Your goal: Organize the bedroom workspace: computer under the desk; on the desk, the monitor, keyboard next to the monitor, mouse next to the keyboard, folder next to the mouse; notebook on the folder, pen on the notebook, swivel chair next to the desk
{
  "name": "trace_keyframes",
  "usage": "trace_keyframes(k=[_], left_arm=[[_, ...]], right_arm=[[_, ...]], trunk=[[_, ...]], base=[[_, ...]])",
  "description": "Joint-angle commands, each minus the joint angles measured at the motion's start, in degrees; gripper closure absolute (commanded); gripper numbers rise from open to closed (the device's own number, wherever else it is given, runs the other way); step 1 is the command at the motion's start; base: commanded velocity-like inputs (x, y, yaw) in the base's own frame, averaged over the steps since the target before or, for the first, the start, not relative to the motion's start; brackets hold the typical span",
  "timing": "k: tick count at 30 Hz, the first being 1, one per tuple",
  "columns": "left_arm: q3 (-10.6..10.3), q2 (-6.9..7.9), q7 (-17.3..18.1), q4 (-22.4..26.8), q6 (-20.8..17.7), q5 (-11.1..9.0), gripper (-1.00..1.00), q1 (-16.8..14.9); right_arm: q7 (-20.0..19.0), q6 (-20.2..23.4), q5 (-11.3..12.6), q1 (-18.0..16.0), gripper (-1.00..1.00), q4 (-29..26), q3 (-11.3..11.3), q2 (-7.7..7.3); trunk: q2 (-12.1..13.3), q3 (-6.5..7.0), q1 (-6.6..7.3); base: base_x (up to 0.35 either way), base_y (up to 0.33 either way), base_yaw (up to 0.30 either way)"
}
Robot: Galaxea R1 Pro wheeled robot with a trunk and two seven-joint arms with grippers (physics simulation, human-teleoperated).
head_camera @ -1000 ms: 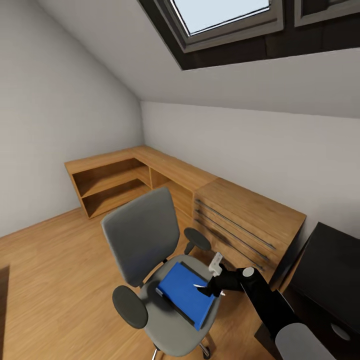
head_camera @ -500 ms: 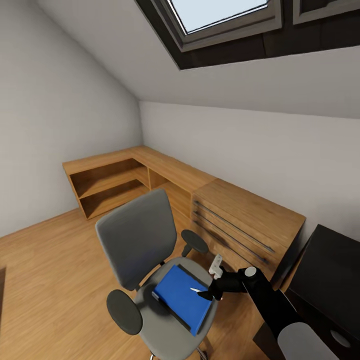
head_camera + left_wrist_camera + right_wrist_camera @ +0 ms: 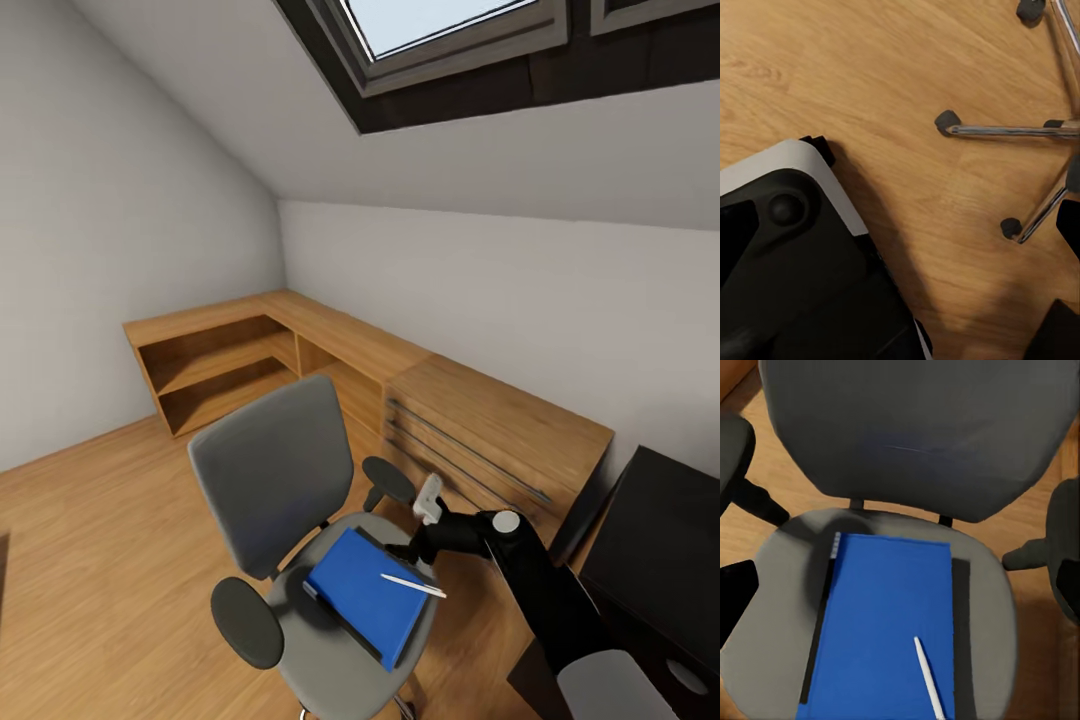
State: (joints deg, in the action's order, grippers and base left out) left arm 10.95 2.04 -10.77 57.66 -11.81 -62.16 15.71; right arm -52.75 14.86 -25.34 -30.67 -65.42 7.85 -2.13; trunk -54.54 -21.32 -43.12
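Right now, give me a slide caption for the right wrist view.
White pen lying on the blue folder, which rests on the grey swivel chair seat.

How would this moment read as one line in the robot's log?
right gripper: above seat edge | thin white pen: lying on flat blue folder | folder: on grey swivel chair

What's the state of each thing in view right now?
swivel chair: upright on the wood floor, seat loaded.
folder: flat on the chair seat.
pen: lying loose on the folder.
right gripper: above the seat's edge, near the pen; open or shut unclear.
desk: black top, bare where visible.
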Motion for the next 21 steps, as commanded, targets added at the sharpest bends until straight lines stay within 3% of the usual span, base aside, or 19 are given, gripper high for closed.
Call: trace_keyframes(k=[1,10,21], left_arm=[[0.4,-0.29,0.0,-0.2,-0.6,-0.2,-1.0,0.1],[3.3,0.27,-0.2,-0.9,-1.7,-0.2,-1.0,0.1],[3.4,0.27,-0.2,-0.9,-1.7,-0.2,-1.0,0.1]], right_arm=[[0.2,0.7,-0.3,-0.4,-1.0,0.2,-0.3,-0.36],[0.5,1.7,-0.3,-3.3,-1.0,3.1,-2.2,-0.42],[0.5,1.7,-0.3,-4.6,-1.0,6.6,-2.2,-0.42]], trunk=[[-0.1,-0.06,-0.01],[-0.1,-0.06,-0.01],[-0.1,-0.06,-0.01]], base=[[0.0,0.0,0.0],[0.0,0.0,0.0],[0.0,0.0,0.0]])
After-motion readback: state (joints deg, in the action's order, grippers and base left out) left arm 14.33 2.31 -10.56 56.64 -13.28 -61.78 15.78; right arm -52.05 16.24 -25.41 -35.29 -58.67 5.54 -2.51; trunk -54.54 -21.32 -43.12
